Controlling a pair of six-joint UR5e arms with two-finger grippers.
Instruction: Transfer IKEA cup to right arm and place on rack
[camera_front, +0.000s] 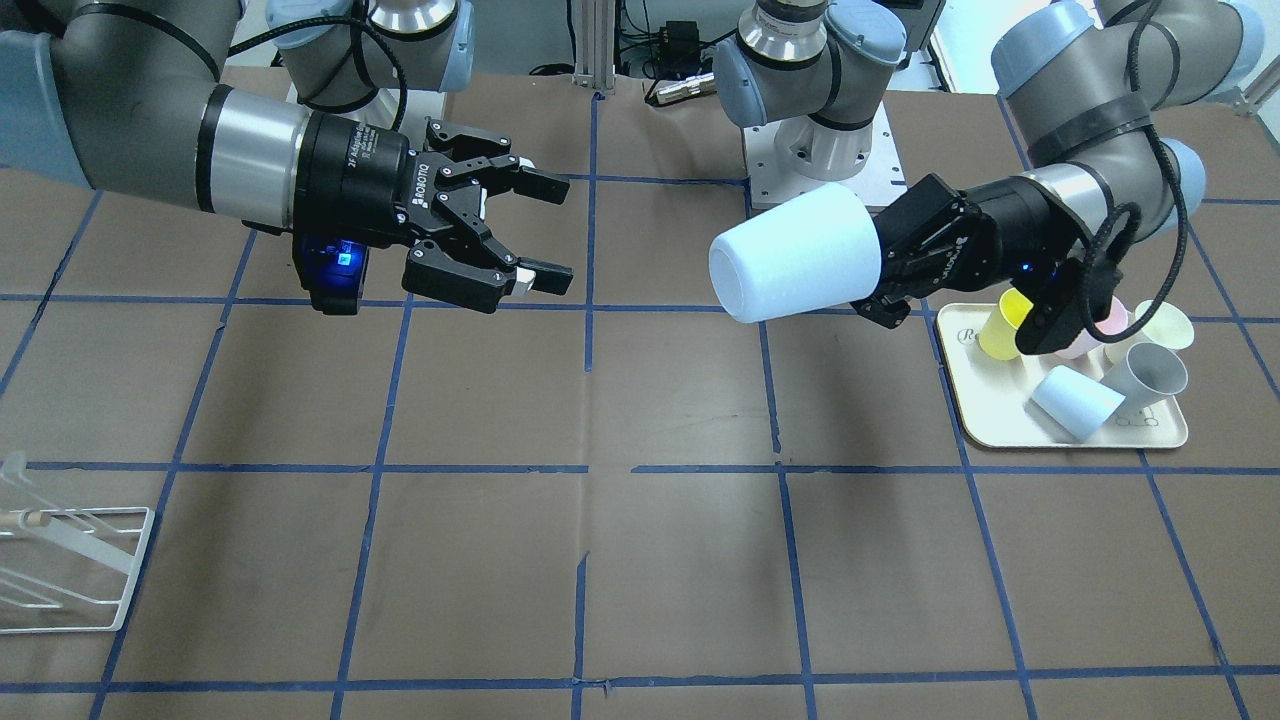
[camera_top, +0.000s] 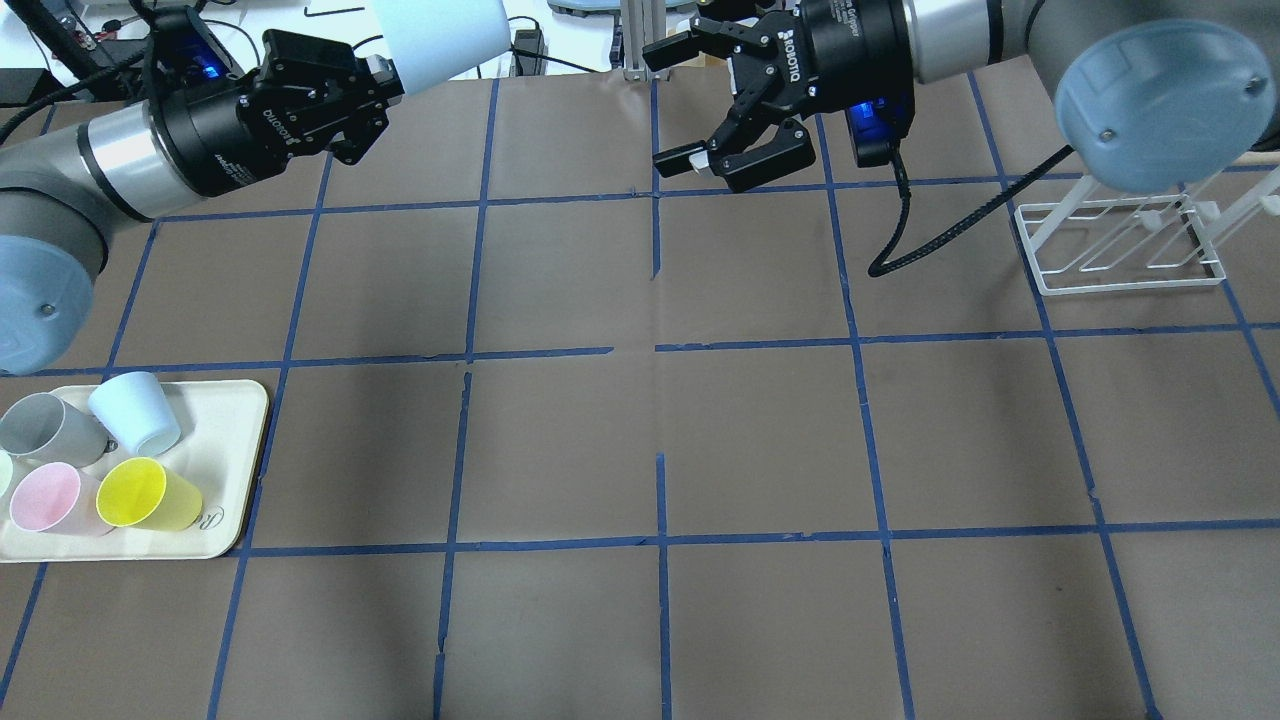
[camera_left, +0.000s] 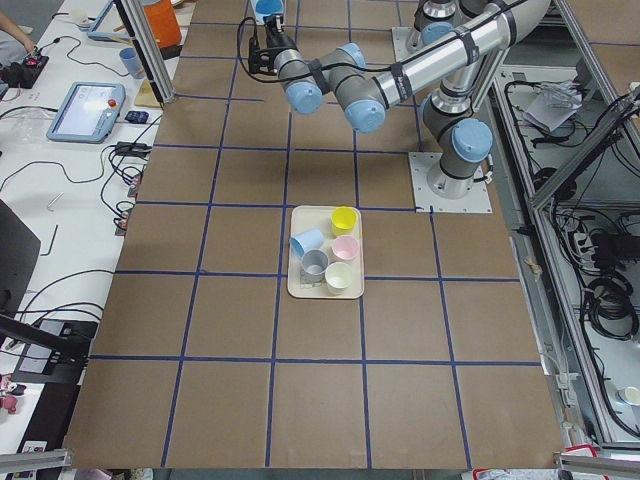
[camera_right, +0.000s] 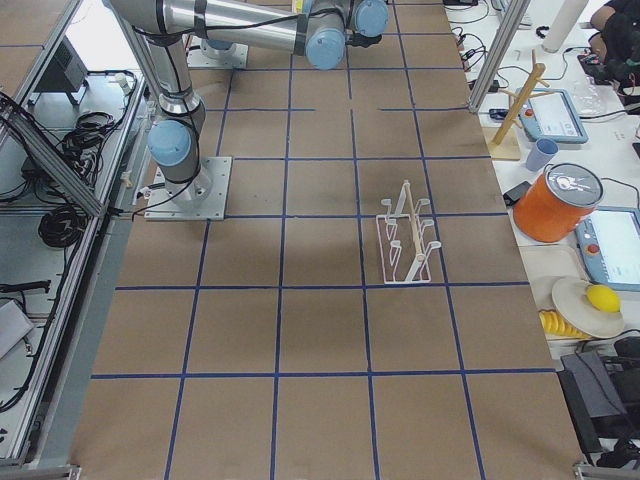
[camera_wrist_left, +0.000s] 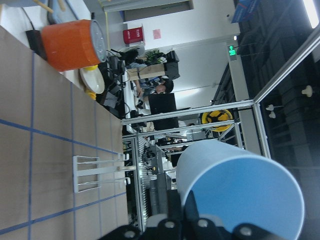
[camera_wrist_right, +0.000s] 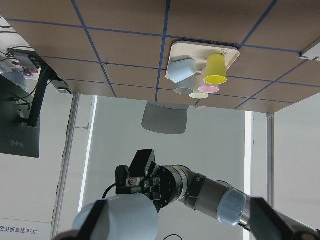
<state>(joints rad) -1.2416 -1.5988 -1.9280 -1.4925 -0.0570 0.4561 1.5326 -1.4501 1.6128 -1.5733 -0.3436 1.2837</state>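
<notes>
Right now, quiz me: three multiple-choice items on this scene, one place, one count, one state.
1. Where is the rack? A on the robot's right; B on the robot's left; C between the grippers.
2. Cups on the tray? A three; B five; C seven.
3. The right gripper is: A open, empty; B shut on a cup; C shut on nothing.
Answers:
1 A: it stands at the overhead view's right edge.
2 B: yellow cup, pink cup, cream cup, grey cup, pale blue cup.
3 A: its jaws are spread, and the left gripper holds the IKEA cup.
</notes>
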